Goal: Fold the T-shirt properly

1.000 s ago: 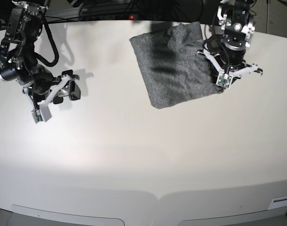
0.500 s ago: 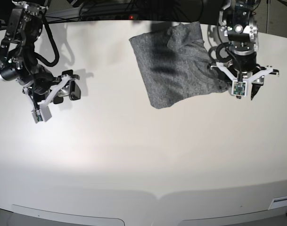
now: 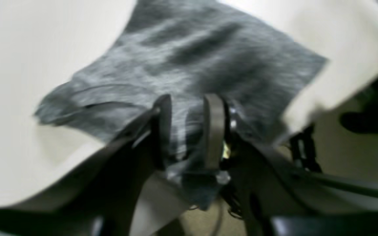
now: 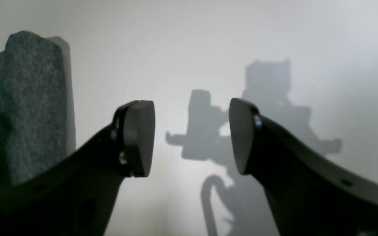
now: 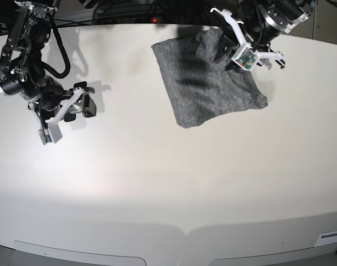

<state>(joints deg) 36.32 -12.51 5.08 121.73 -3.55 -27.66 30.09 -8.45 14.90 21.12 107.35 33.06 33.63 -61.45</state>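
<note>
The grey T-shirt lies folded into a rough rectangle at the far right of the white table, with a raised fold near its far edge. My left gripper hovers over the shirt's far right part. In the blurred left wrist view its fingers stand apart, and the T-shirt spreads out beyond the left gripper. My right gripper sits at the table's left, well away from the cloth. In the right wrist view the right gripper is open and empty, with an edge of the T-shirt at the left.
Dark cables and equipment run behind the table's far edge. The table's right edge lies well past the shirt. Two shallow recessed panels mark the front rim.
My left gripper went from shut on the shirt's right corner to open, let the cloth drop flat, then lifted and swung back toward the far edge. The right arm stayed put.
</note>
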